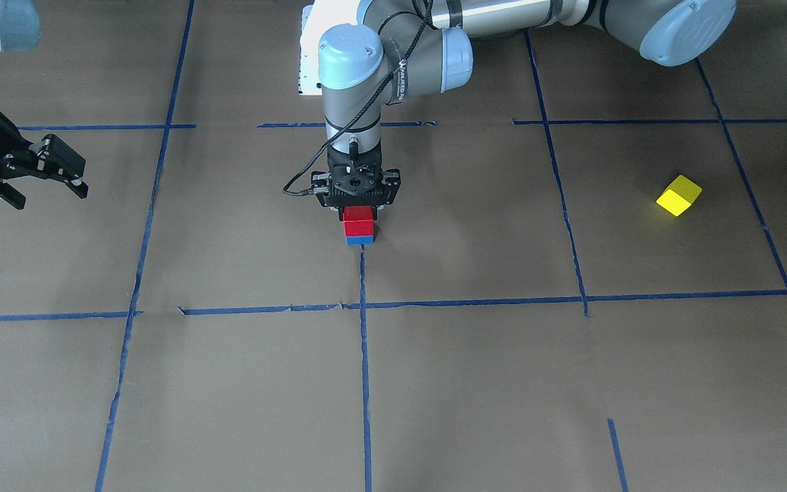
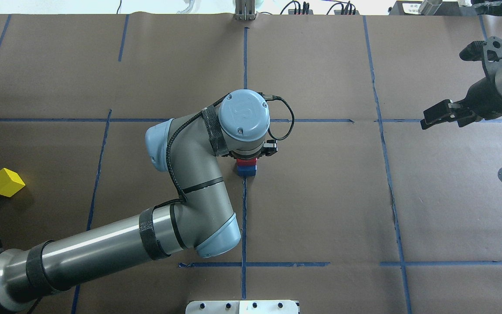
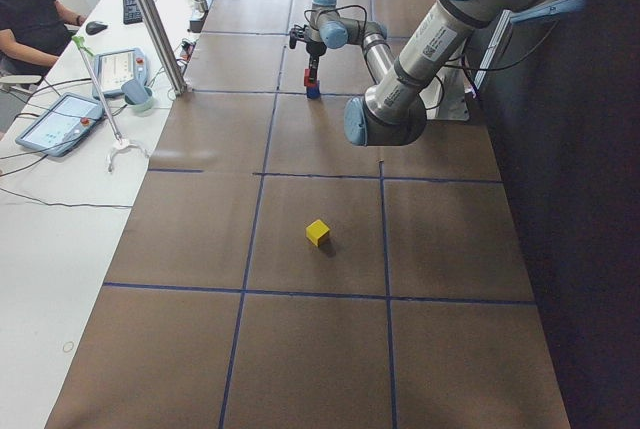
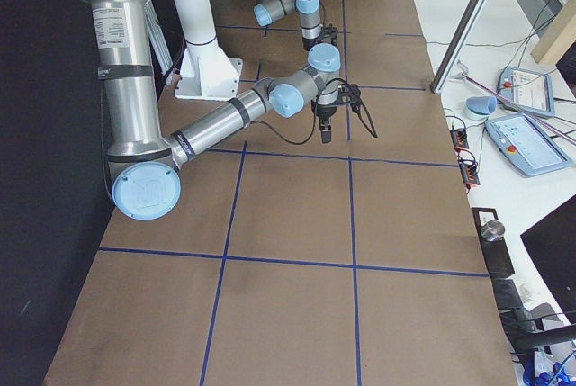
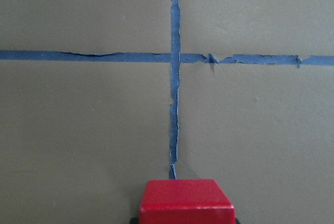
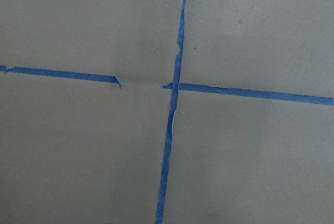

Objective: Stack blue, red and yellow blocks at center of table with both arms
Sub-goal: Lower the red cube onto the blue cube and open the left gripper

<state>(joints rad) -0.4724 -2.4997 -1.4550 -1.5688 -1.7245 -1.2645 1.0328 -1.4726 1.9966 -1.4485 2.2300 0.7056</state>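
Left gripper [image 1: 358, 210] closed on red block [image 1: 357, 220], which sits on blue block [image 1: 359, 239] at table [image 1: 503, 383] centre | right gripper [image 1: 52, 197] open, empty, off to my right | done, by my reckoning: two tiers | left: yellow block [image 1: 678, 195], loose, well apart on my left, tops stack

White desk [image 3: 50, 279] runs along the table's far edge. On it: two tablets [image 3: 55, 121], a mouse [image 3: 96, 27] and a keyboard [image 3: 132, 4]. Person [image 3: 25, 9] seated at the desk, far left. Tilted metal post [image 3: 155, 21] at the desk edge. White pedestal [image 4: 191, 8] on the robot side. Small metal cylinder [image 4: 491, 227] on the desk, right end.
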